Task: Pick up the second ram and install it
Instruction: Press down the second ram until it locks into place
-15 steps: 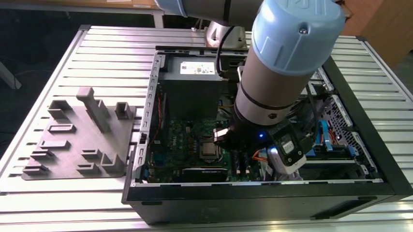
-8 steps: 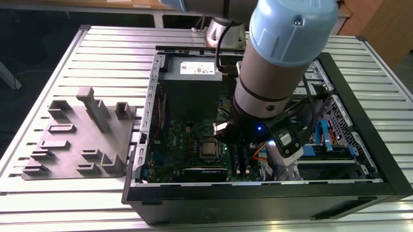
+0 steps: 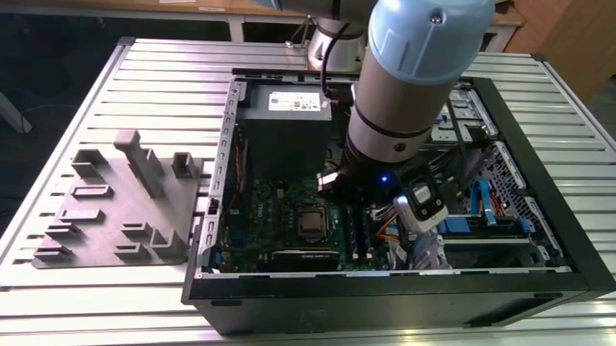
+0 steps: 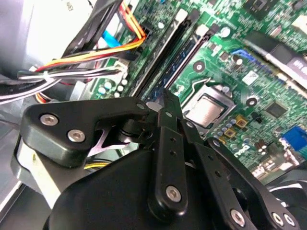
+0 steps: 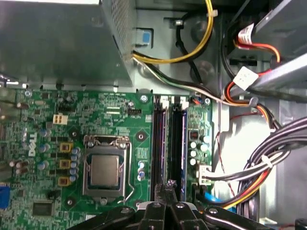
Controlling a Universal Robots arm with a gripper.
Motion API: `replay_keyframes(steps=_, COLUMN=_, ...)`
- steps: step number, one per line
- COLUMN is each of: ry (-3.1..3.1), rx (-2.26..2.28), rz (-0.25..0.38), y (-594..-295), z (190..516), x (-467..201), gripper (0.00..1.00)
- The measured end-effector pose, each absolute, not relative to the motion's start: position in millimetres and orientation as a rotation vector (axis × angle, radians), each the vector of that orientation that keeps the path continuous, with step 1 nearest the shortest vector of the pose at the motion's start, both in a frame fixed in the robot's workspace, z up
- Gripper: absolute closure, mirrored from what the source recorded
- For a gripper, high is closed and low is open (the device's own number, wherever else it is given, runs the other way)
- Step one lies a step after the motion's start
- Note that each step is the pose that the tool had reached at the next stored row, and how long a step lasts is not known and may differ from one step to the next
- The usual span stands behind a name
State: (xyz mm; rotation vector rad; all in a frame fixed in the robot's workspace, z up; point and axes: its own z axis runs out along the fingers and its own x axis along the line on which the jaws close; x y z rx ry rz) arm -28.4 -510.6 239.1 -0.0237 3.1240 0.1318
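My gripper (image 5: 169,185) is down inside the open computer case (image 3: 539,180), its black fingers shut together with nothing seen between them. Its tips hang just over the two long memory slots on the green motherboard (image 5: 120,120). A thin dark ram (image 5: 177,143) stands in one slot, right beside a second dark slot (image 5: 159,143); I cannot tell whether it is fully seated. In the second wrist view the shut gripper (image 4: 167,96) points at the same ram (image 4: 186,56). The arm (image 3: 405,108) hides the fingers in the exterior view.
A grey fixture block (image 3: 125,209) with raised holders lies on the slatted table at the exterior view's left. Cable bundles (image 5: 259,167) crowd one side of the slots, the processor socket (image 5: 105,170) sits on the other, and the power supply box (image 3: 286,130) lies beyond.
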Motion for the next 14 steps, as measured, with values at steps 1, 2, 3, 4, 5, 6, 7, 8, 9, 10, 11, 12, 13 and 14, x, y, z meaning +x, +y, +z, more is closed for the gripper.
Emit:
replay_keyframes(steps=1, ry=3.124, rx=-0.024, rz=0.132, y=-509.7, z=239.1, x=-28.4, gripper=0.93)
replay_keyframes(steps=2, ry=3.124, rx=-0.024, rz=0.132, y=-509.4, z=239.1, x=-28.3, gripper=0.93)
replay_keyframes(steps=3, ry=3.124, rx=-0.024, rz=0.132, y=-509.3, z=239.2, x=-28.3, gripper=0.93)
replay_keyframes(steps=4, ry=3.124, rx=-0.024, rz=0.131, y=-509.2, z=240.0, x=-28.4, gripper=0.93)
replay_keyframes(steps=5, ry=3.124, rx=-0.024, rz=0.131, y=-509.2, z=241.6, x=-28.4, gripper=0.93)
replay_keyframes(steps=6, ry=3.124, rx=-0.024, rz=0.131, y=-509.2, z=244.1, x=-28.4, gripper=0.93)
replay_keyframes(steps=7, ry=3.124, rx=-0.024, rz=0.132, y=-509.2, z=246.1, x=-28.4, gripper=0.93)
replay_keyframes(steps=8, ry=3.124, rx=-0.024, rz=0.132, y=-509.1, z=248.0, x=-28.4, gripper=0.93)
replay_keyframes(steps=9, ry=3.124, rx=-0.024, rz=0.132, y=-509.1, z=249.8, x=-28.4, gripper=0.93)
replay_keyframes(steps=10, ry=3.124, rx=-0.024, rz=0.132, y=-509.1, z=251.3, x=-28.4, gripper=0.93)
replay_keyframes(steps=11, ry=3.124, rx=-0.024, rz=0.132, y=-509.1, z=251.5, x=-28.4, gripper=0.93)
replay_keyframes(steps=12, ry=3.124, rx=-0.024, rz=0.132, y=-509.1, z=251.5, x=-28.4, gripper=0.93)
replay_keyframes(steps=13, ry=3.124, rx=-0.024, rz=0.132, y=-509.1, z=251.5, x=-28.4, gripper=0.93)
replay_keyframes(steps=14, ry=3.124, rx=-0.024, rz=0.132, y=-509.1, z=251.6, x=-28.2, gripper=0.93)
